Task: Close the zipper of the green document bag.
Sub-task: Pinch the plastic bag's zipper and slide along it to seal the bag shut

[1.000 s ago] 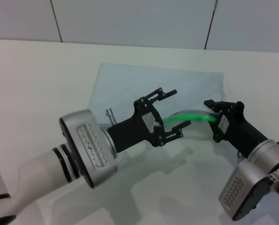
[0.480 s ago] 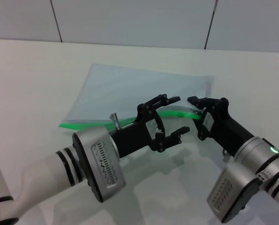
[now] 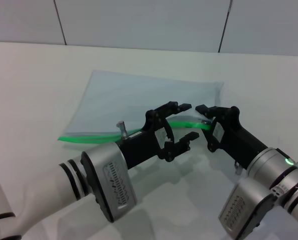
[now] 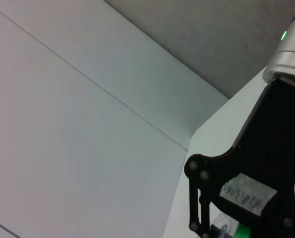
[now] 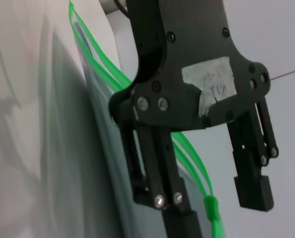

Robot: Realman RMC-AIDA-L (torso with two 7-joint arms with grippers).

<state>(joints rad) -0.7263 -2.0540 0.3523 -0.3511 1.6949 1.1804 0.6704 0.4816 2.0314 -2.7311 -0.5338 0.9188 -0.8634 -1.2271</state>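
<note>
The green document bag (image 3: 138, 100) is a pale translucent pouch lying on the white table, with its near right corner lifted. Its zipper (image 3: 88, 136) runs as a bright green strip along the near edge and rises toward both grippers. My left gripper (image 3: 188, 121) is open, one finger above and one below the raised strip. The right wrist view shows that gripper (image 5: 210, 196) straddling the two green zipper (image 5: 112, 74) lines, with the small slider tab (image 5: 211, 207) hanging between its fingers. My right gripper (image 3: 205, 120) meets the strip's right end and appears shut on the bag's edge.
The white table (image 3: 33, 90) extends left and behind the bag. A pale panelled wall (image 3: 138, 20) rises behind it. In the left wrist view the right gripper's black body (image 4: 256, 188) fills the corner, with the wall beyond.
The right gripper moved left, carrying the bag's green edge. The bag swung left on the table and more of the strip now shows. The strip's arch flattened, and the left arm turned a little.
</note>
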